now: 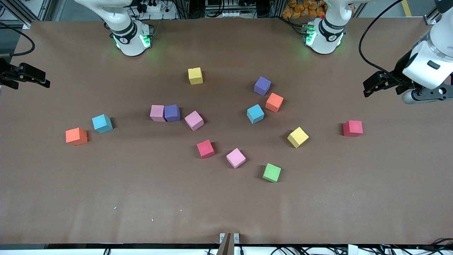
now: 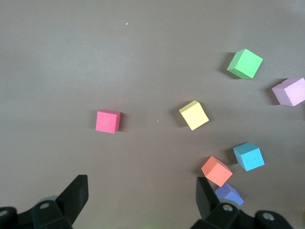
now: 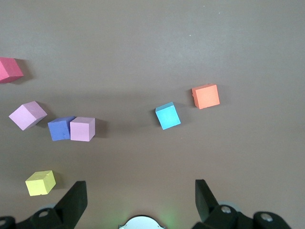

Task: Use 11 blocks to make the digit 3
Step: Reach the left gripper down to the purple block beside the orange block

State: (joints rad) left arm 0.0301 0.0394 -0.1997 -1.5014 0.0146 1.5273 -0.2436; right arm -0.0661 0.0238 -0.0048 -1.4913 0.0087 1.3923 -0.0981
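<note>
Coloured blocks (image 1: 194, 120) are lying scattered, unarranged, mid-surface (image 1: 226, 205), well apart from both grippers. Left gripper (image 1: 380, 83) and right gripper (image 1: 30, 76) are hovering over the surface's ends, fingers spread, gripping nothing. Pink block (image 1: 157, 113) is touching purple block (image 1: 172, 113).

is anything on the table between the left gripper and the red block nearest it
Nothing visible. The left gripper hangs open over the left arm's end of the table, and the red block sits alone on bare table; the closest neighbour, a yellow block, lies toward the right arm's end from it.
</note>
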